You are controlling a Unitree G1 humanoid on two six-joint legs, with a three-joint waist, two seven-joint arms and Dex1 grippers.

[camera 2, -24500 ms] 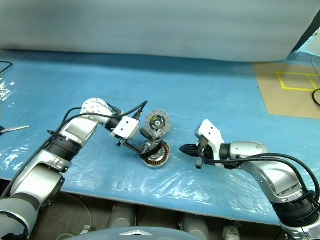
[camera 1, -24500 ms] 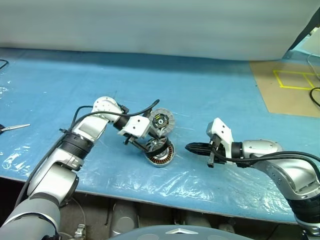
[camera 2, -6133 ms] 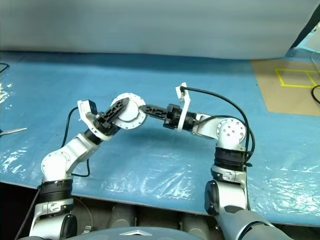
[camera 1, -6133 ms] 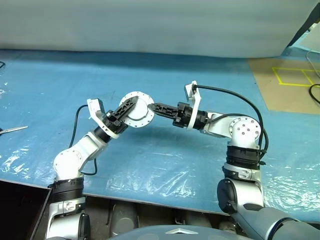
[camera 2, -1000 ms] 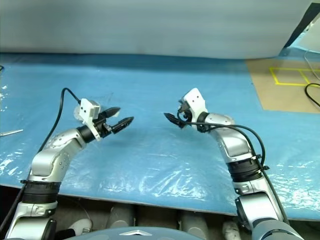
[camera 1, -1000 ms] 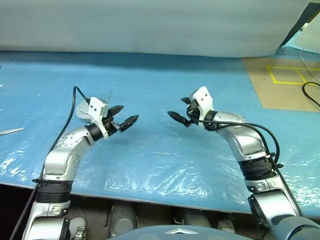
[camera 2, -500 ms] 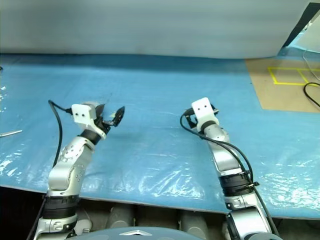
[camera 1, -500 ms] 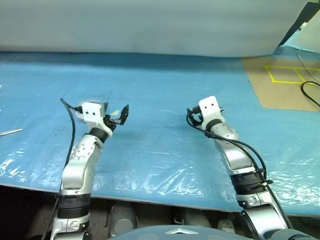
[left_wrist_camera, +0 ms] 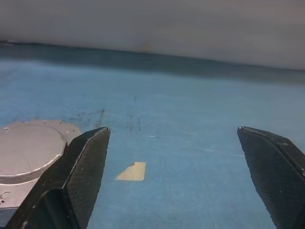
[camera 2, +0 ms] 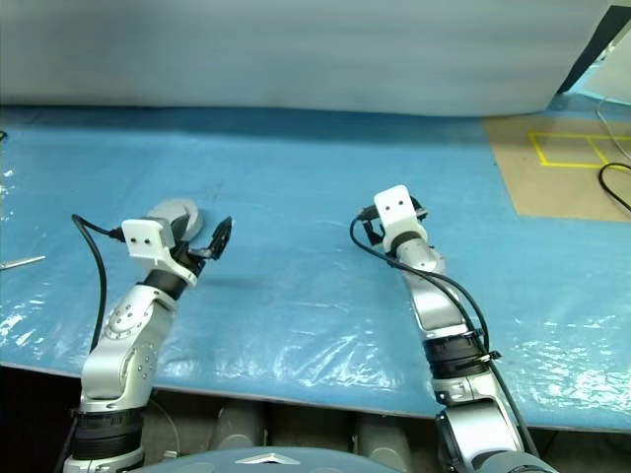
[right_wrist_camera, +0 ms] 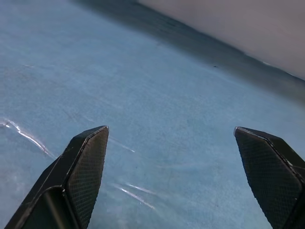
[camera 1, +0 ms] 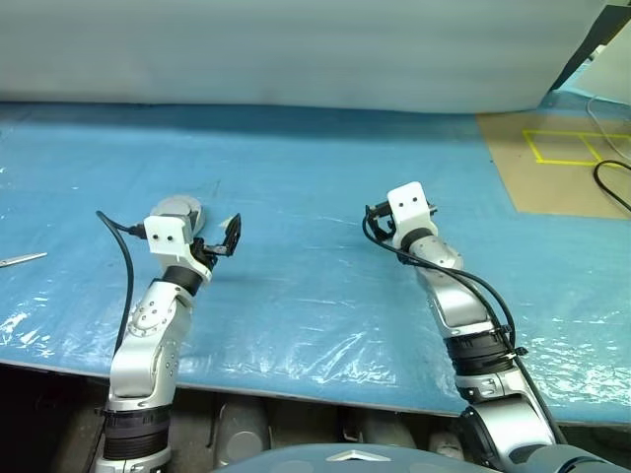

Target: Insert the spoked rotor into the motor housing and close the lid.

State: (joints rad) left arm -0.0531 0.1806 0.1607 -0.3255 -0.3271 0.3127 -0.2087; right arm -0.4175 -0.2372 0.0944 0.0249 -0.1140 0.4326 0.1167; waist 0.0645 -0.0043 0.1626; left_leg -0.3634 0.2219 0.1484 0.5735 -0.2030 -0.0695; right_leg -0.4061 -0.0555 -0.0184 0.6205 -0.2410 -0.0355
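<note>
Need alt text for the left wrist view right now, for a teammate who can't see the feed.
The open left gripper frames a blue table cover, holding nothing. The closed silver-grey motor housing lies on the cover beside one finger, with a small tan patch ahead between the fingers.

You are looking at a lab or workshop test bench: a wide table (camera 1: 325, 187) covered in blue sheeting under clear, crinkled plastic film, a plain pale backdrop (camera 1: 296, 49) behind it, a brown patch of tabletop marked with yellow tape squares (camera 1: 562, 148), and loose black cables (camera 1: 611, 187) at the far right.
</note>
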